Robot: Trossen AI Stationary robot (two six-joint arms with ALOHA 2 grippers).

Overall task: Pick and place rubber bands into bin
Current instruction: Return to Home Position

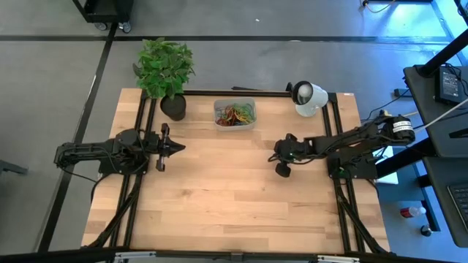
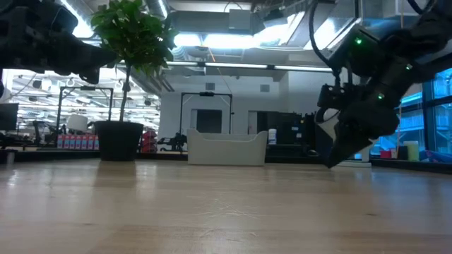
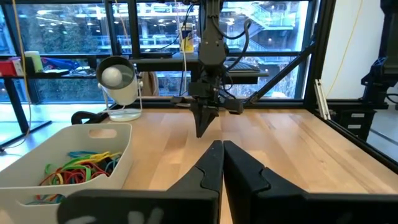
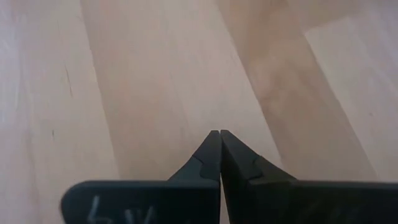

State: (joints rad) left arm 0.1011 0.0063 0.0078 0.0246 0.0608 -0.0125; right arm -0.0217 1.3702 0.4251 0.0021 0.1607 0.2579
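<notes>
The bin (image 1: 235, 115) stands near the table's far edge, a translucent tray holding a heap of red, green and yellow rubber bands (image 1: 235, 114). The left wrist view shows the bin (image 3: 118, 155) with the rubber bands (image 3: 78, 169) inside. My left gripper (image 1: 180, 147) hovers left of the table's middle, fingers shut, pointing toward the right; its tips (image 3: 219, 144) meet. My right gripper (image 1: 275, 155) sits right of the middle, tipped down toward bare wood, shut (image 4: 219, 134) and empty. In the low view it (image 2: 332, 161) hangs just above the tabletop.
A black plant pot (image 1: 173, 107) with a leafy plant stands left of the bin. A white round lamp (image 1: 308, 98) sits at the far right corner. Bare wood (image 1: 227, 190) spreads over the table's middle and near half. Black frame rails run along both sides.
</notes>
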